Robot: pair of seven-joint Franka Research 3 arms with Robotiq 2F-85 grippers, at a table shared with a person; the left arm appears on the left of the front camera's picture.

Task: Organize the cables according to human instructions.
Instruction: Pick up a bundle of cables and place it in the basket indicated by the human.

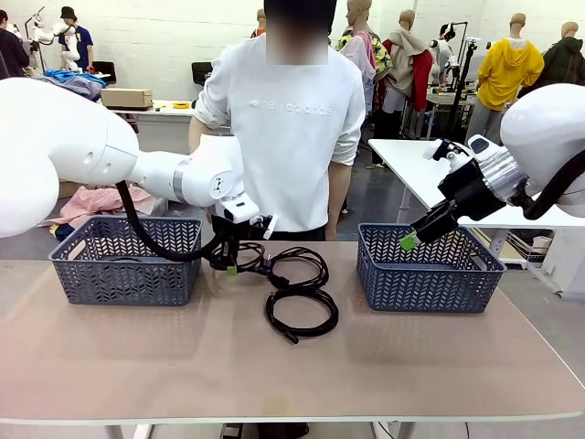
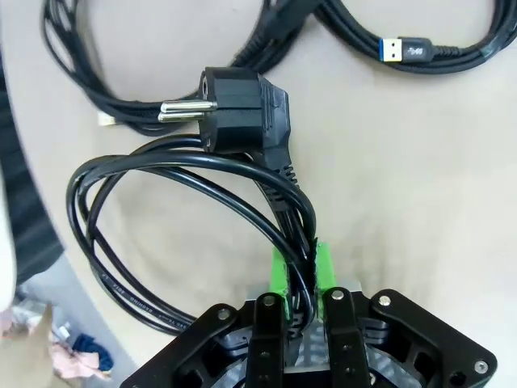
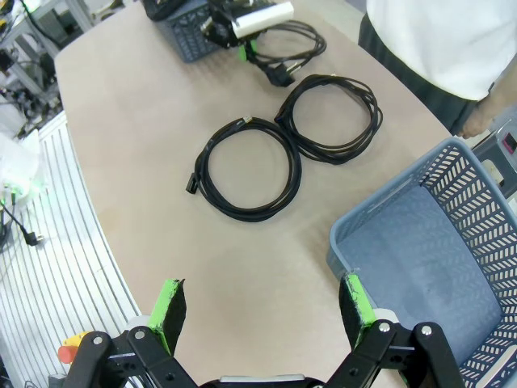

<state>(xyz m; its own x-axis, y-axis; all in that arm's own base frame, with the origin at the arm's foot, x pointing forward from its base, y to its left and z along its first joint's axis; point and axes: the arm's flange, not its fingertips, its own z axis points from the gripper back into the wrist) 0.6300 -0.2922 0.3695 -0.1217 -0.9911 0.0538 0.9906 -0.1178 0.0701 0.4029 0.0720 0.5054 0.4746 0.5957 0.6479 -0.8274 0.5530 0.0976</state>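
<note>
Our left gripper [image 2: 300, 263] pinched a black coiled power cord [image 2: 242, 105] on the beige table [image 1: 137, 357], beside the left grey plastic basket [image 1: 123, 265]; the fingers of our right gripper [image 3: 262, 303] stood spread. We judged the cord light and floppy, best held across bunched strands.

The power cord [image 2: 295, 206] has a smooth black sheath with a slight gloss. Its plug [image 2: 242, 109] is of matt black plastic with two bright metal pins [image 2: 184, 111], and the USB cable [image 2: 452, 52] ends in a shiny metal connector [image 2: 393, 48] with a blue plastic insert. The table [image 2: 404, 202] top is beige, smooth and matt, the left basket [image 1: 123, 265] and the right basket [image 1: 425, 274] are of matt grey-blue plastic with open herringbone walls, and the person's sweatshirt [image 1: 292, 137] is of white cloth. The pads [image 2: 279, 271] of the left gripper [image 2: 300, 271] look like dull green rubber on matt black fingers with small metal screws, and the left arm [image 1: 73, 146] has a glossy white shell.
</note>
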